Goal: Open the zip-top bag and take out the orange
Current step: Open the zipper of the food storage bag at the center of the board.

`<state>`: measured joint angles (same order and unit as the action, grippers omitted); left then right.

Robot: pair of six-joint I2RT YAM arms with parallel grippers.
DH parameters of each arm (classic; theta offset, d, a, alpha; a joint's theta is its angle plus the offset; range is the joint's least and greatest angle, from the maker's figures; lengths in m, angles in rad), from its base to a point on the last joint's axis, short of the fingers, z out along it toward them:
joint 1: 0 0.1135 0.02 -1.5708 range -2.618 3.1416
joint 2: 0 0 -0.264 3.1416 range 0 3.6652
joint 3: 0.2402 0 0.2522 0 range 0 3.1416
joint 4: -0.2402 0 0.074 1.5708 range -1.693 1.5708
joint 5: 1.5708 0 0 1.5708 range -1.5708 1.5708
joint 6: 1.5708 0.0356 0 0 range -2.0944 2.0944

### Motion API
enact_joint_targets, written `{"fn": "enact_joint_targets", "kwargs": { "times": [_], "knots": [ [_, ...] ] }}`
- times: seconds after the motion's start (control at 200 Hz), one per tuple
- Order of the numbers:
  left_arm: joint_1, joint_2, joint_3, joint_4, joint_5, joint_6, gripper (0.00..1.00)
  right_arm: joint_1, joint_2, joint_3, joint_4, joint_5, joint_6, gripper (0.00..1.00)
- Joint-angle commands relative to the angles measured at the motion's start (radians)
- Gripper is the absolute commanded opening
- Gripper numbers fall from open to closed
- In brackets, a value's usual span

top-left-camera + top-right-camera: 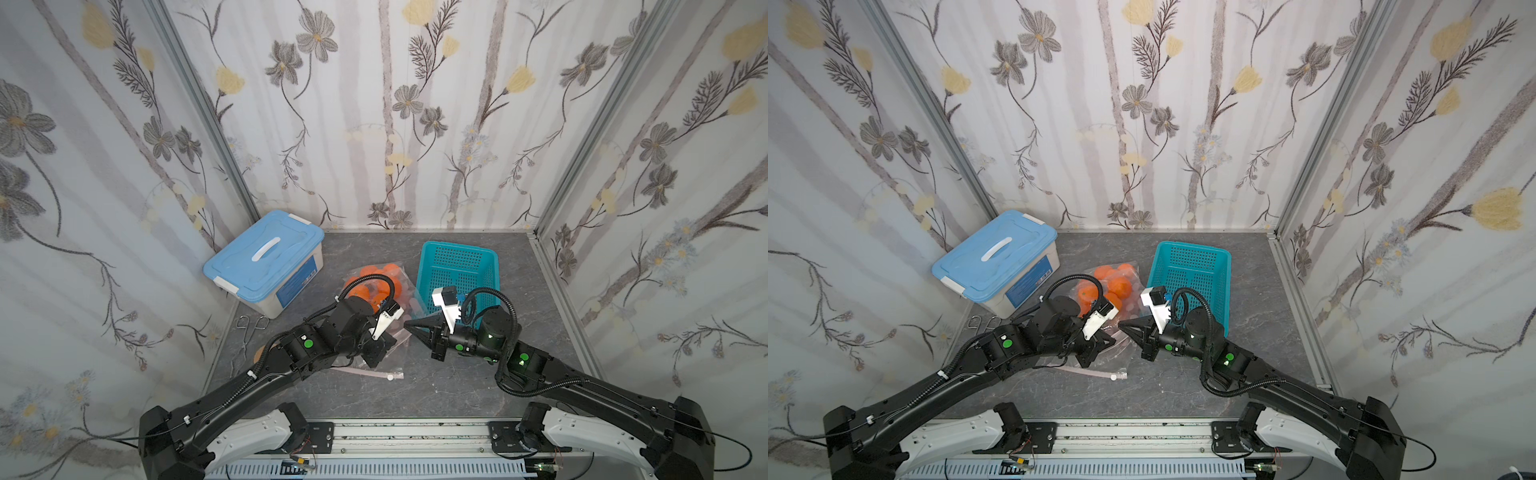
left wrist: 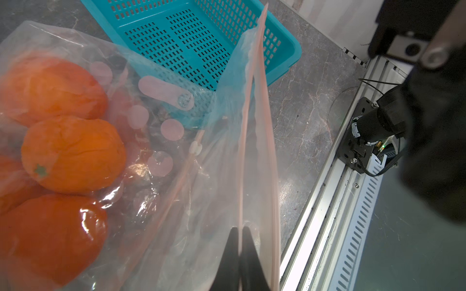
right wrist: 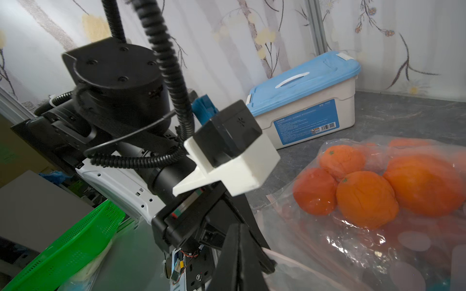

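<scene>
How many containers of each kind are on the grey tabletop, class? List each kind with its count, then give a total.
Blue-lidded storage box: 1
Teal perforated basket: 1
Clear zip-top bag holding oranges: 1
Total: 3

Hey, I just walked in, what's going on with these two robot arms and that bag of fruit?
The left gripper is shut on the pink zip edge of a clear plastic zip-top bag, holding that lip up off the grey table. The right gripper is shut right beside the bag; whether it pinches any film is unclear. The oranges are inside it, and a teal perforated basket stands alongside.
</scene>
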<state>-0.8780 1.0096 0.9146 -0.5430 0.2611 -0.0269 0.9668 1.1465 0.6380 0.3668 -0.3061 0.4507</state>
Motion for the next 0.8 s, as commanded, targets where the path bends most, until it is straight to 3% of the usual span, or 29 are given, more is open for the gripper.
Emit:
{"fn": "enact_joint_targets", "kwargs": {
  "times": [0.0,0.14,0.425,0.585,0.794],
  "knots": [
    [0.0,-0.009,0.009,0.047,-0.019,-0.009,0.0,0.001,0.019,-0.011,-0.01,0.098,0.037,0.03],
    [-0.002,-0.002,0.003,0.049,0.004,-0.017,0.0,0.003,0.072,0.001,-0.008,0.108,0.075,0.0],
    [-0.003,0.006,0.007,0.059,-0.066,-0.036,0.0,0.04,0.084,-0.02,-0.089,0.136,0.085,0.01],
    [-0.003,0.02,0.016,0.062,-0.05,-0.044,0.0,0.046,0.043,-0.081,-0.084,0.189,0.082,0.01],
    [-0.005,-0.004,0.001,0.103,0.008,-0.045,0.0,0.047,0.089,-0.027,-0.127,0.236,0.106,0.02]
  ]
}}
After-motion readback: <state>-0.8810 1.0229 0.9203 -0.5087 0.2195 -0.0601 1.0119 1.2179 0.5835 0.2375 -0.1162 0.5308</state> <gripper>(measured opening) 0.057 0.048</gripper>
